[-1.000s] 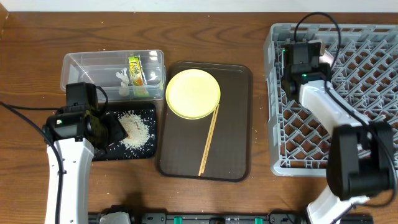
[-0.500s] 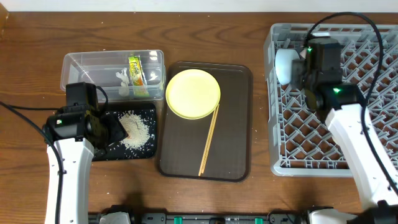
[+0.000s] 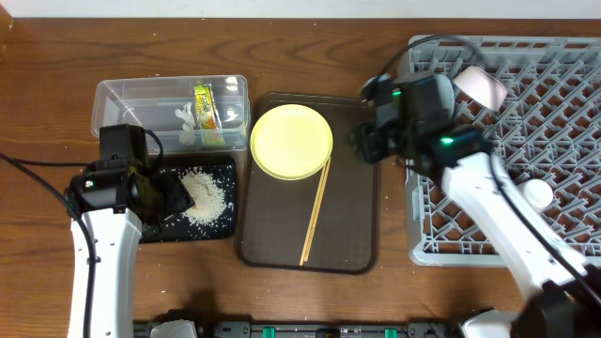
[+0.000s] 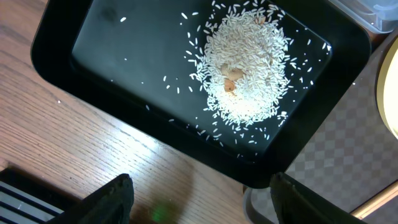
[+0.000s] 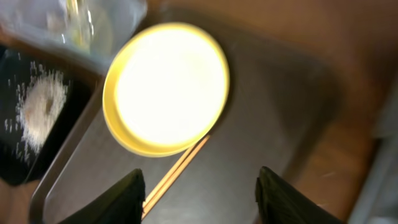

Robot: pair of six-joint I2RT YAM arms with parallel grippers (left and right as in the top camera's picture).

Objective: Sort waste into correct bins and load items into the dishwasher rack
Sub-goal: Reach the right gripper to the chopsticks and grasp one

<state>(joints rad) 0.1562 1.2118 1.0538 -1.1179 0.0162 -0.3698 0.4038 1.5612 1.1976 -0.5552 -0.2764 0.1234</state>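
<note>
- The left gripper [image 4: 205,208] has not budged in the last second. It hangs at about 8 o'clock on the table over the near edge of the black tray [image 4: 124,62], fingers spread and empty.
- The rice pile [image 4: 245,68] lies heaped in that tray, so that piece of sorting looks done.
- Toward the middle, the wooden chopsticks [image 3: 315,211] lie slantwise on the brown serving tray [image 3: 352,221], their far ends against the rim of the yellow plate [image 3: 292,141]. Neither has shifted.
- The big change is the right gripper [image 5: 202,199]. A second ago it was inside the dishwasher rack [image 3: 563,122]; now it has swung out to the serving tray's far right corner, at 3 o'clock from the plate. Its fingers are parted with nothing between them.
- My read is that it has dropped off a dish and the plate or chopsticks are next.
- At 10 o'clock, the clear tub [image 3: 122,103] holds the snack wrapper [image 3: 204,105] and the white scraps [image 3: 186,127].
- At the rack's far left sits a pale dish [image 3: 479,86], probably a pale blue cup, though the view is poor.
</note>
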